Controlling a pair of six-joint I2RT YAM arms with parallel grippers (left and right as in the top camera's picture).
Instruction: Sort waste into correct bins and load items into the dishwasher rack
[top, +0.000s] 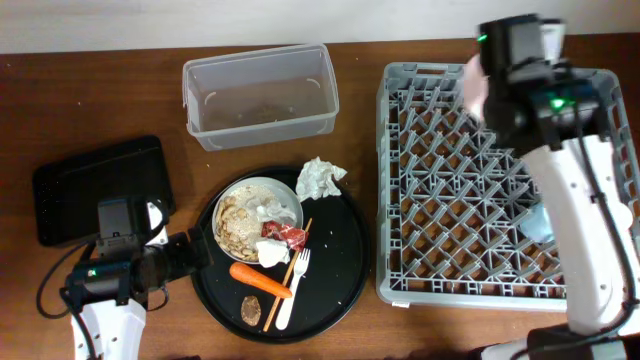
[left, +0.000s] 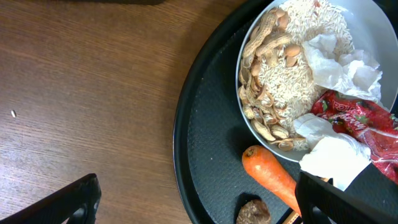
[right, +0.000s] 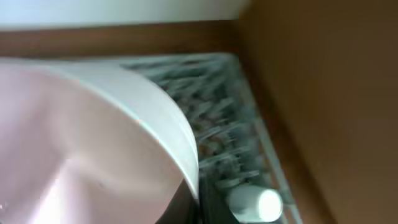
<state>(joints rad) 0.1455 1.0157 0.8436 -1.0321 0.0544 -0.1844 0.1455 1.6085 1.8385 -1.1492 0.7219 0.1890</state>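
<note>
My right gripper (top: 484, 92) is shut on the rim of a pink bowl (top: 469, 85) and holds it above the far edge of the grey dishwasher rack (top: 450, 200). In the right wrist view the pink bowl (right: 81, 137) fills the left half, and the gripper (right: 194, 205) pinches its pale rim. My left gripper (top: 186, 254) stands open over the left edge of the round black tray (top: 340, 260). Beyond its fingers (left: 329, 199) lie an orange carrot (left: 270, 174) and a brown lump (left: 254, 213). The off-white plate (left: 385, 37) holds beige food, white napkins and a red wrapper (left: 354, 118).
A clear tub (top: 260, 95) stands at the back, a small black tray (top: 100, 185) at the left. A crumpled napkin (top: 320, 178), white fork (top: 294, 285) and chopsticks (top: 298, 250) lie on the round tray. A white cup (right: 255, 202) and a pale blue cup (top: 535, 222) sit in the rack.
</note>
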